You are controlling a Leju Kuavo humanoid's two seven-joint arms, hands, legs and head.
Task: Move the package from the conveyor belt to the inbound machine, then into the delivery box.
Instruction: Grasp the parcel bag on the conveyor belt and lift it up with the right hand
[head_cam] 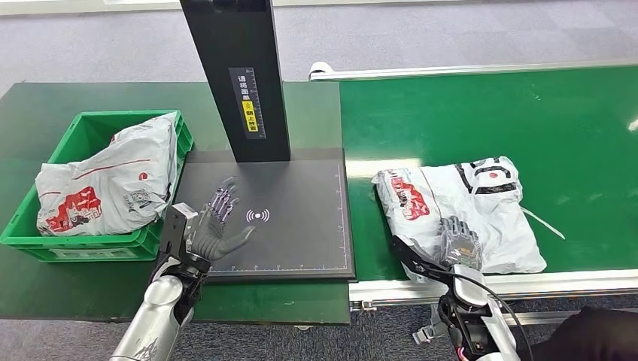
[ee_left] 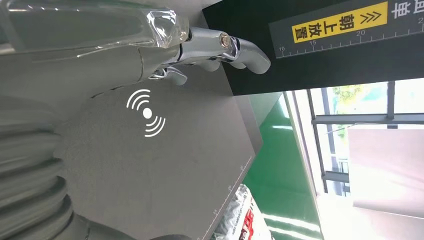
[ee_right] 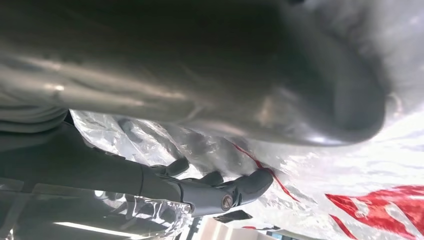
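The package, a white bag with red print, is lying on the green conveyor belt, just right of the inbound machine. The right hand is resting on the package's near edge, fingers pressing into the plastic; a closed grip cannot be confirmed. The left hand is hovering over the machine's left part, fingers spread, holding nothing. Left of the machine, the green delivery box is containing another bag.

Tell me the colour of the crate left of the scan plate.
Green, a bright green plastic crate; the head view shows it best.
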